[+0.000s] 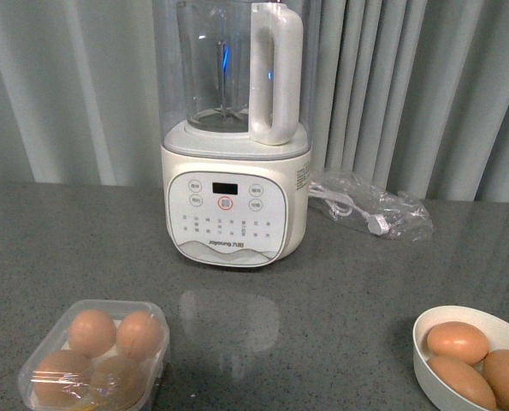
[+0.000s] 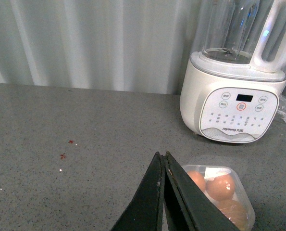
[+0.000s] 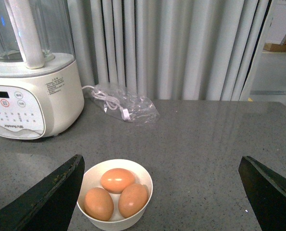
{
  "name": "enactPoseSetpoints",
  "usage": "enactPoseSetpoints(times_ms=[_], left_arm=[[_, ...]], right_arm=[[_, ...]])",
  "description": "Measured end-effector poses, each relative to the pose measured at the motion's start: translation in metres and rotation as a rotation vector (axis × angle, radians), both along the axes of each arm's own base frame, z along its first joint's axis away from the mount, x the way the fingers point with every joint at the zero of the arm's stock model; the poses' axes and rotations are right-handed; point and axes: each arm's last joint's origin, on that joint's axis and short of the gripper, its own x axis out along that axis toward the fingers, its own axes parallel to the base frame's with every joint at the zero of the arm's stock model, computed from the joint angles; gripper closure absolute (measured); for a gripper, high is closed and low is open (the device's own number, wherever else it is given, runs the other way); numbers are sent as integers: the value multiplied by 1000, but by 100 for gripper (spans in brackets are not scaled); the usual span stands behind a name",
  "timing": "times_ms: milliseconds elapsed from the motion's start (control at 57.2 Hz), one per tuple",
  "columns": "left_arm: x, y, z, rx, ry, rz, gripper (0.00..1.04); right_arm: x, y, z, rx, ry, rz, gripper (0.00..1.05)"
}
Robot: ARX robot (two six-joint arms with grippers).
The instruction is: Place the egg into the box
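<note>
**Eggs sat in the bowl on your right arm's side; the box, across the counter on your left, already looked full.**

Your right gripper [image 3: 159, 192] stood spread wide and empty above the white bowl [image 1: 422, 353], whose three eggs lay between its fingers in the wrist view. The top egg [image 3: 117, 180] lay with its long axis crosswise to the two below it and seemed the easiest to take. Your left gripper [image 2: 163, 166] was pressed closed on nothing, hovering just beside the box [image 1: 49, 344]. All four holes of the box appeared to hold eggs, though film blurred the near pair. The blender [image 1: 235, 197] stood behind, midway between bowl and box. You would likely have picked with the right arm, then carried leftward across the counter [image 1: 340, 291].
</note>
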Motion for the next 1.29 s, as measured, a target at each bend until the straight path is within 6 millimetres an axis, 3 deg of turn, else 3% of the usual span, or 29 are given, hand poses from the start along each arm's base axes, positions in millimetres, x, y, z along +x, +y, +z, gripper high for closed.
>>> enactPoseSetpoints(times_ms=[908,1240,1293], left_arm=[[-21,0,-4,0,7,0,100],[-21,0,-4,0,6,0,33],[-21,0,-4,0,6,0,19]], right_arm=[[0,0,0,0,0,0,7],[0,0,0,0,0,0,7],[0,0,0,0,0,0,7]])
